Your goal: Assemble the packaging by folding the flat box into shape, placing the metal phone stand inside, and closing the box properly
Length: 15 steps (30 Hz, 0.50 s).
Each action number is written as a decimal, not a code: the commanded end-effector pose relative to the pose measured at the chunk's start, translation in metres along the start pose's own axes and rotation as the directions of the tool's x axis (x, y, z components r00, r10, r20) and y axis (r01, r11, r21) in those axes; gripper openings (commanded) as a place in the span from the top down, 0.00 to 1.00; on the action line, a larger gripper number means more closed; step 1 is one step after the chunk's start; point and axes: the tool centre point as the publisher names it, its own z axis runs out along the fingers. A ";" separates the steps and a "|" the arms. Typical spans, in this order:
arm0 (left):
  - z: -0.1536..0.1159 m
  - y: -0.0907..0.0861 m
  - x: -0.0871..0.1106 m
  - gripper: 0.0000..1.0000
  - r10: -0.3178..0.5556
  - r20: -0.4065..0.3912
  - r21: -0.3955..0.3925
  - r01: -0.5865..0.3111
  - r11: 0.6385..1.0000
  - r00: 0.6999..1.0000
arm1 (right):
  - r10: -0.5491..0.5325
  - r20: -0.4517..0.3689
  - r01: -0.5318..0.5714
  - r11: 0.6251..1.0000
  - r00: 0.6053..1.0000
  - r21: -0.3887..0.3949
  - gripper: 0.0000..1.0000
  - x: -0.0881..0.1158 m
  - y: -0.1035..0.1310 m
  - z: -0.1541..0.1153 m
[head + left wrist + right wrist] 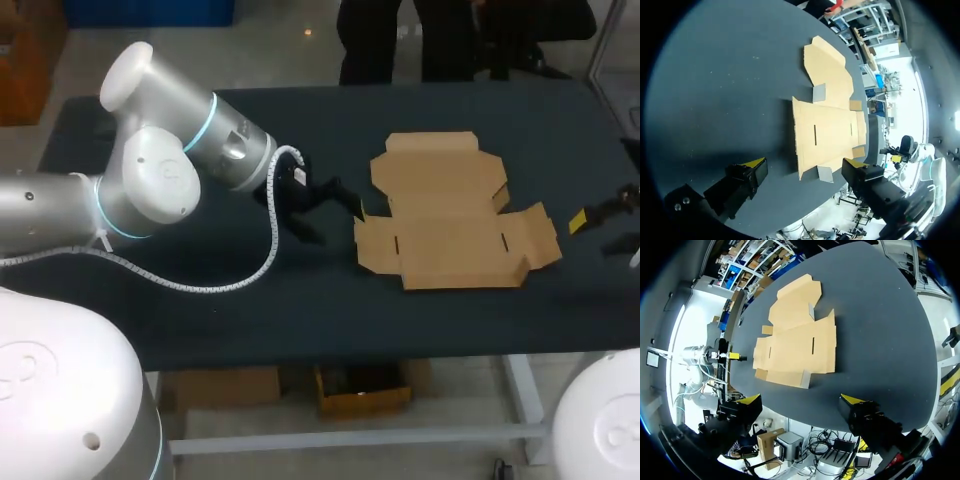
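Left pincer [805, 164] stands wide open and empty, just beside the left edge of the flat box [450, 220]. Its arm reaches in across the desk [200, 300] from the left. Right pincer [801, 400] — likewise open, holding nothing — hangs near the desk's right edge, apart from the cardboard. The box lies fully unfolded mid-desk — a few small flaps partly raised, no phone stand in sight. I judge that every step remains.
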 end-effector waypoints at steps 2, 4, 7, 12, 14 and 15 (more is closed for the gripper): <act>0.027 -0.007 -0.001 0.06 0.019 -0.019 -0.012 -0.019 1.000 1.000 | 0.000 -0.004 0.000 1.000 1.000 0.003 0.00 0.000 0.000 -0.001; 0.033 -0.007 -0.001 0.34 0.042 -0.024 -0.012 -0.042 0.999 0.999 | 0.000 -0.004 0.000 1.000 1.000 0.003 0.00 0.000 0.000 -0.001; 0.042 -0.010 -0.001 0.56 0.065 -0.027 -0.019 -0.066 0.998 0.998 | 0.000 -0.004 0.000 1.000 1.000 0.003 0.00 0.000 0.000 -0.001; 0.052 -0.016 -0.003 0.63 0.068 -0.036 -0.042 -0.070 0.997 0.997 | 0.000 -0.004 0.000 1.000 1.000 0.003 0.00 0.000 0.000 -0.001; 0.055 -0.018 -0.003 0.66 0.070 -0.039 -0.048 -0.071 0.996 0.997 | 0.000 -0.004 0.000 1.000 1.000 0.003 0.00 0.000 0.000 -0.001; 0.056 -0.018 -0.003 0.66 0.070 -0.044 -0.054 -0.072 0.996 0.997 | 0.000 -0.004 0.000 1.000 1.000 0.003 0.00 0.000 0.000 -0.001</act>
